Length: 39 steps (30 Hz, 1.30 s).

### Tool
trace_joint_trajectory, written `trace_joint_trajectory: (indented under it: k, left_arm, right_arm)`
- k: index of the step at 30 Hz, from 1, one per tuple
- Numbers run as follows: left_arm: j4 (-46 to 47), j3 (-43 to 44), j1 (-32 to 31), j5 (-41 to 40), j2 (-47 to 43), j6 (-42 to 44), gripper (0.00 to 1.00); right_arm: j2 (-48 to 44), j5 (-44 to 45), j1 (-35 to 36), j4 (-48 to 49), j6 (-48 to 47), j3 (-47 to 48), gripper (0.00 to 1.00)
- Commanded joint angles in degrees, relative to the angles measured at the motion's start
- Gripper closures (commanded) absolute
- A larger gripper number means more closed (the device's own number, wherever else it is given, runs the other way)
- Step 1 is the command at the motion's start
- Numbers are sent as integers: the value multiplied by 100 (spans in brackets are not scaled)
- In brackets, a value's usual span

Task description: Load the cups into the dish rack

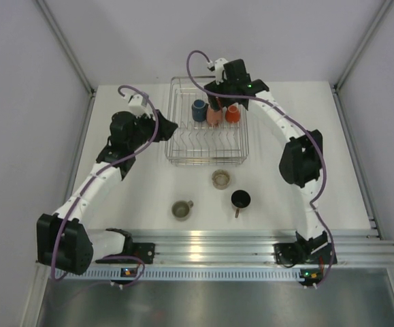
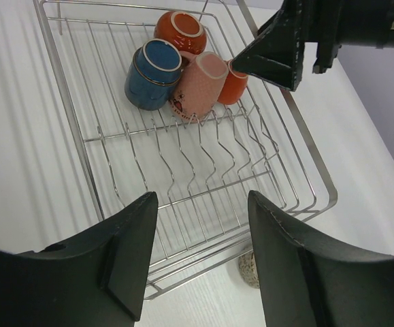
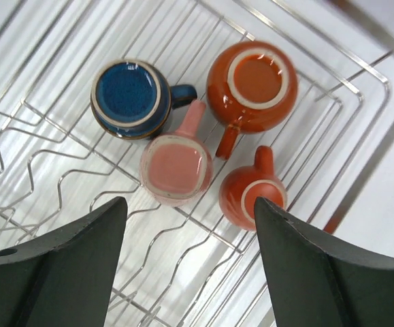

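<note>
The wire dish rack is silver. The glazed mug is dark blue with a pale base ring. Beside it are a pink ceramic mug and two orange mugs with cream base rings. The table is white. One small mug is black, and two speckled mugs are olive-beige.

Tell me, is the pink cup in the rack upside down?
Yes, upside down: the pink cup shows its flat pink bottom facing up inside the dish rack.
</note>
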Motion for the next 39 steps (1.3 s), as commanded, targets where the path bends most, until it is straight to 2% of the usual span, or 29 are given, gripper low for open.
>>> trace_joint_trajectory:
  k: [1, 4, 7, 12, 15, 20, 27, 33, 39]
  left_arm:
    - [137, -31, 33, 126, -221, 24, 39]
    - [129, -49, 33, 240, -283, 16, 40]
    - [129, -110, 24, 363, -405, 7, 40]
    - [23, -251, 16, 329, -608, 33, 41]
    - [-91, -312, 16, 285, -713, 77, 41]
    - [-153, -383, 7, 267, -784, 77, 41]
    - [-232, -435, 7, 276, -819, 33, 40]
    - [-293, -471, 7, 293, -819, 24, 40]
    - [-293, -479, 7, 381, -819, -11, 41]
  right_arm:
    - [-904, 298, 102, 780, 57, -394, 25]
    - [-1493, 517, 102, 1079, 74, -956, 25]
    - [-2109, 562, 93, 1238, 127, -1476, 18]
    - [-3094, 544, 76, 1230, 390, -2390, 15]
    - [-4242, 509, 75, 1343, 654, -3748, 14]
    - [-5616, 579, 128, 1064, 1242, -5237, 15]
    - [-7408, 878, 838, 554, 2270, -7301, 16]
    - [-8201, 1212, 1638, 526, 3316, -8323, 18]
    - [-8089, 1484, 2044, 649, 3625, -8588, 21]
